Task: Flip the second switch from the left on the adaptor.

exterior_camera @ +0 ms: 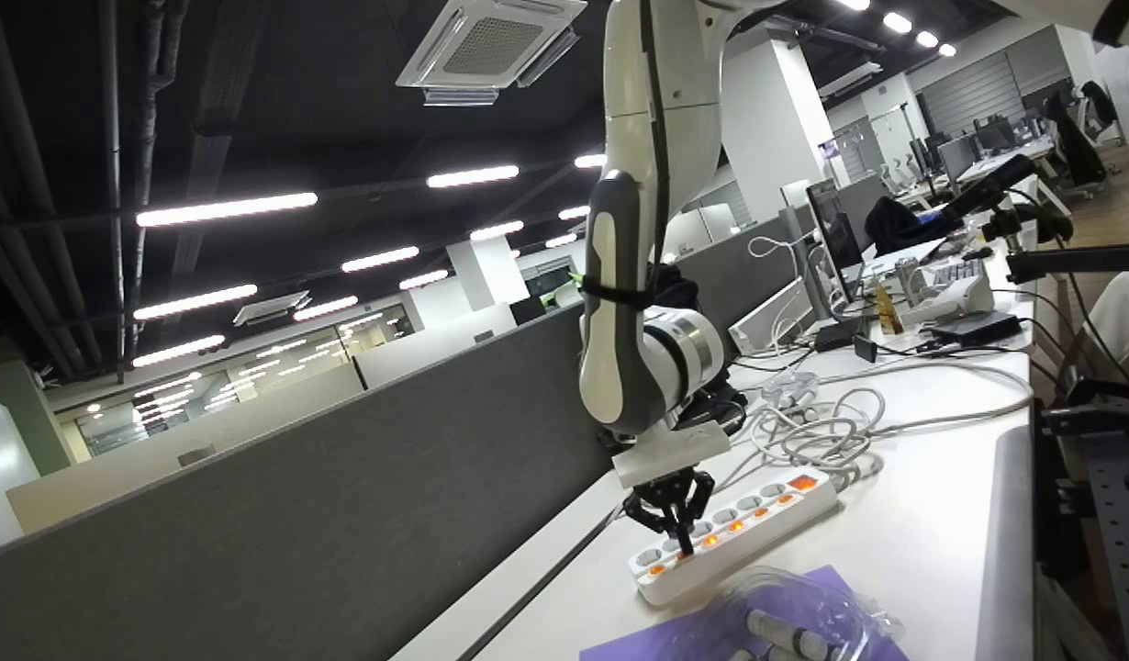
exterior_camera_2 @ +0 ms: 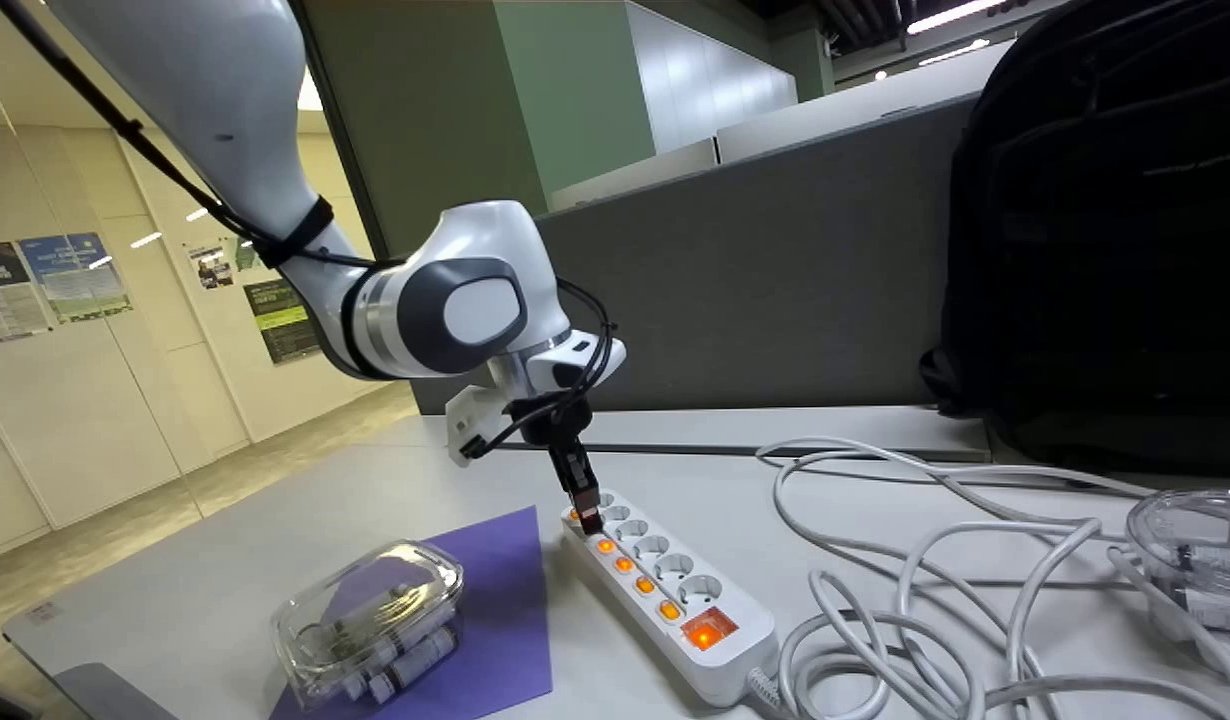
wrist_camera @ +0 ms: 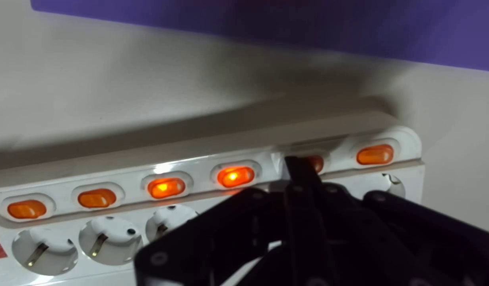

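The adaptor is a long white power strip point(exterior_camera: 748, 554) on the white table, also seen in an exterior view point(exterior_camera_2: 630, 600) and in the wrist view point(wrist_camera: 198, 174). It has a row of orange switches beside its sockets. My gripper point(exterior_camera: 686, 549) is shut and empty, pointing down with its fingertips together. In the wrist view the fingertips point(wrist_camera: 299, 162) cover part of the second switch point(wrist_camera: 317, 162) from the strip's cordless end; its visible part looks unlit. Whether they touch it I cannot tell. The end switch point(wrist_camera: 375, 154) is uncovered. The two nearest switches on the other side glow.
A purple sheet point(exterior_camera_2: 510, 600) lies beside the strip, with a clear plastic box point(exterior_camera_2: 370, 620) of small items on it. Tangled white cables point(exterior_camera_2: 925, 560) lie by the strip's cord end. A grey partition point(exterior_camera_2: 765, 300) and a black backpack point(exterior_camera_2: 1105, 260) stand behind.
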`<state>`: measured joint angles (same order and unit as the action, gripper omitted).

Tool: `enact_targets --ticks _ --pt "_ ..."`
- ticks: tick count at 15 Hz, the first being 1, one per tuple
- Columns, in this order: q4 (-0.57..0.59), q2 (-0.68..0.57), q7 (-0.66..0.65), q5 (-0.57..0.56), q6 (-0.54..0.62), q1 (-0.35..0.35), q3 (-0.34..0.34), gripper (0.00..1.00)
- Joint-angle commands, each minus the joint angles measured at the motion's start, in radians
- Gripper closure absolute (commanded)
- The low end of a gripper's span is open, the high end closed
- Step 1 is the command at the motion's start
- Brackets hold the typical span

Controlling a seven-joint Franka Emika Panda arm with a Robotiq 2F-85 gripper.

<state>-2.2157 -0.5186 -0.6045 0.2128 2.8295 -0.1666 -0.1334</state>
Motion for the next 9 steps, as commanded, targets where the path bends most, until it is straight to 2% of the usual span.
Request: enact_targets --ticks 1,9 --pt "-0.004 -0.057 0.021 0.010 0.019 0.023 0.022 1.00" --pt "-0.001 -0.089 0.092 0.046 -0.004 0.087 0.082 1.00"
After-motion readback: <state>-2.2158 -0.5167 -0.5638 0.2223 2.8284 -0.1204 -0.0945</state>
